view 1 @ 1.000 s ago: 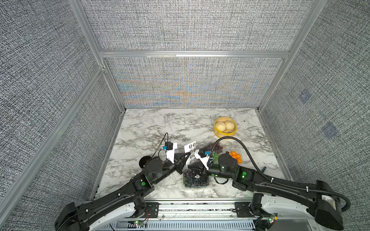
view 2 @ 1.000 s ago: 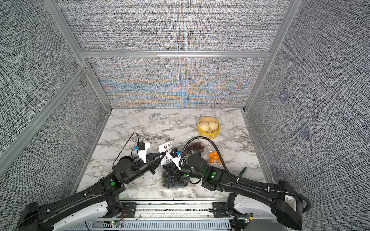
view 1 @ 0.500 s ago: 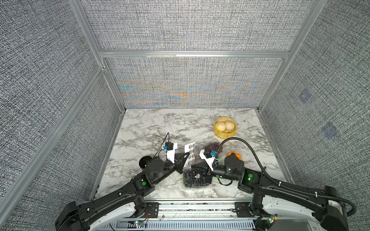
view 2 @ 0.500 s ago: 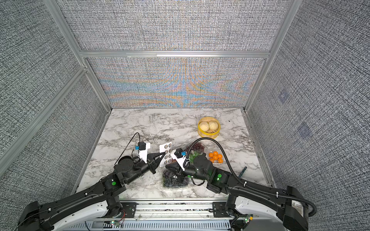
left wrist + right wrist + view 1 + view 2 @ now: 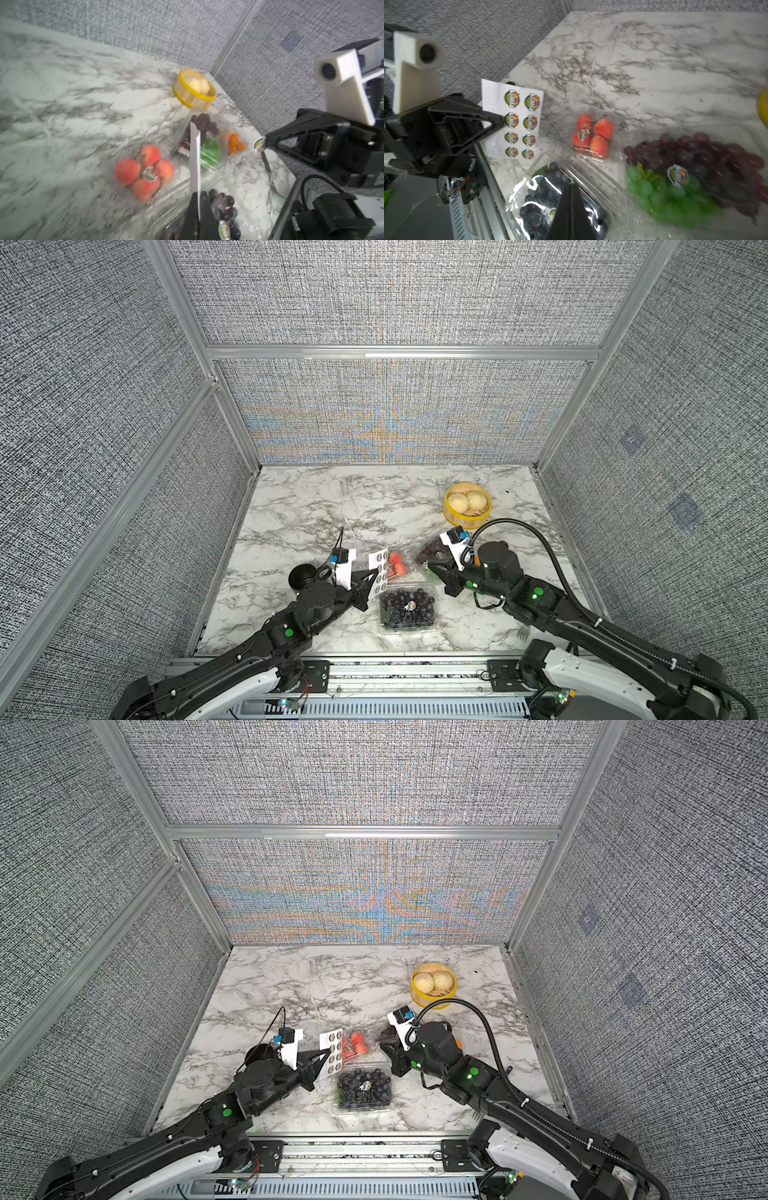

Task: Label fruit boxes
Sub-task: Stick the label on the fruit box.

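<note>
Two black robot arms reach over a white marbled surface [image 5: 316, 506] inside a grey fabric-walled booth. The left gripper [image 5: 371, 575] has its jaws closed on a white sticker sheet [image 5: 512, 120], holding it upright off the surface; the right wrist view shows eight round stickers on it in two columns. The right gripper [image 5: 262, 143] has its jaws pinched shut on a single round sticker [image 5: 258, 144], held in the air apart from the boxes. Four clear plastic fruit boxes sit near the front of the surface. The small box of red fruit [image 5: 592, 136] lies just beside the sheet and carries a sticker on its lid. The box of purple and green grapes [image 5: 691, 174], also stickered, lies between the red-fruit box and the right arm. The small box of orange fruit [image 5: 234, 143] lies beyond it, mostly hidden under the right arm in both top views. The larger box of dark grapes [image 5: 408, 608] sits nearest the front edge, between the two arms, with a sticker on top. A round yellow basket [image 5: 468, 514] holding pale buns stands well apart, toward the back on the right arm's side.
</note>
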Controlling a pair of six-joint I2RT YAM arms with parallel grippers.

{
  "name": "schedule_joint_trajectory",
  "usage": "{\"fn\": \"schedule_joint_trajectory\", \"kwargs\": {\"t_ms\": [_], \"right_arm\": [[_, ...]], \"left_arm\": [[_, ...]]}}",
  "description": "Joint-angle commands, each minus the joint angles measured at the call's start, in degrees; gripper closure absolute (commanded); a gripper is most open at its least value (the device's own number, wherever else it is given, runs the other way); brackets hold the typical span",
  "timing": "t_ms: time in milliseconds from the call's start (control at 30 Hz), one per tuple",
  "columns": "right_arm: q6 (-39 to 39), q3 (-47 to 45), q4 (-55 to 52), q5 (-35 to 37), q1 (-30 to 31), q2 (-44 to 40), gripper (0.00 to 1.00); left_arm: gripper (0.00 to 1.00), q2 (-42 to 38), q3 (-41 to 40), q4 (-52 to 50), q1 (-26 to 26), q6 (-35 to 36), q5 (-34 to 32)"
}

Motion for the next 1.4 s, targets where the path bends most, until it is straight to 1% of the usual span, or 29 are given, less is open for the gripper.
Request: {"fn": "schedule_joint_trajectory", "kwargs": {"t_ms": [0,67,100,167,233,300,367,500,567,667,767,900,1133,1167,1200,1233,1367], "right_arm": [[3.09,1.31,-9.30,-2.23,-3.16,-0.39,1.00],[3.87,1.49,-12.03,0.17,-5.98,-0.31,1.00],[4.24,1.33,-12.69,0.14,-7.70,-0.05,1.00],[4.35,0.18,-12.87,-1.48,-11.70,0.45,1.00],[4.53,-0.62,-12.96,-2.99,-15.77,0.81,1.00],[4.12,-1.27,-11.82,-5.48,-20.10,1.21,1.00],[3.84,-1.57,-11.85,-6.15,-24.22,2.48,1.00],[2.80,-1.71,-10.98,-7.03,-30.30,7.48,1.00],[2.60,-1.82,-9.72,-7.86,-33.19,10.64,1.00],[1.98,-1.02,-8.85,-8.57,-36.20,14.69,1.00],[1.70,-0.05,-7.31,-9.65,-38.50,18.09,1.00],[1.21,0.84,-6.46,-10.45,-39.09,20.40,1.00],[0.85,0.80,-8.83,-4.44,-39.61,18.44,1.00],[0.84,0.90,-9.48,-3.13,-39.65,18.43,1.00],[0.82,1.10,-10.42,-1.70,-39.64,18.63,1.00],[0.92,1.19,-11.06,-0.97,-39.66,18.95,1.00],[0.84,1.69,-12.94,1.69,-39.71,20.55,1.00]], "left_arm": [[1.00,-6.04,-1.98,-8.98,0.25,-3.42,-4.76],[1.00,-10.71,-2.77,-15.15,0.53,-4.21,-6.54],[1.00,-12.23,-3.22,-16.86,0.78,-4.75,-6.51],[1.00,-15.12,-4.75,-18.37,1.15,-5.38,-4.67],[1.00,-16.18,-6.82,-18.33,1.56,-6.35,-3.48],[1.00,-15.20,-8.23,-17.48,1.94,-7.17,-2.66],[1.00,-13.46,-9.44,-15.55,2.05,-7.41,-2.21],[1.00,-8.18,-9.65,-14.49,3.32,-7.59,-2.60],[1.00,-5.44,-10.09,-12.22,3.99,-7.94,-1.56],[1.00,-1.84,-9.64,-12.34,4.78,-7.73,-2.36],[1.00,2.29,-9.41,-11.11,5.56,-7.60,-2.03],[1.00,6.74,-8.34,-10.78,5.57,-7.24,-3.28],[1.00,14.44,-6.05,-10.56,5.55,-7.41,-6.42],[1.00,14.97,-6.04,-11.41,5.56,-7.72,-6.66],[1.00,15.51,-3.91,-12.57,5.56,-8.24,-7.29],[1.00,15.82,-3.55,-13.19,5.57,-8.54,-7.67],[1.00,15.05,-3.67,-13.64,5.57,-8.42,-8.29]]}}
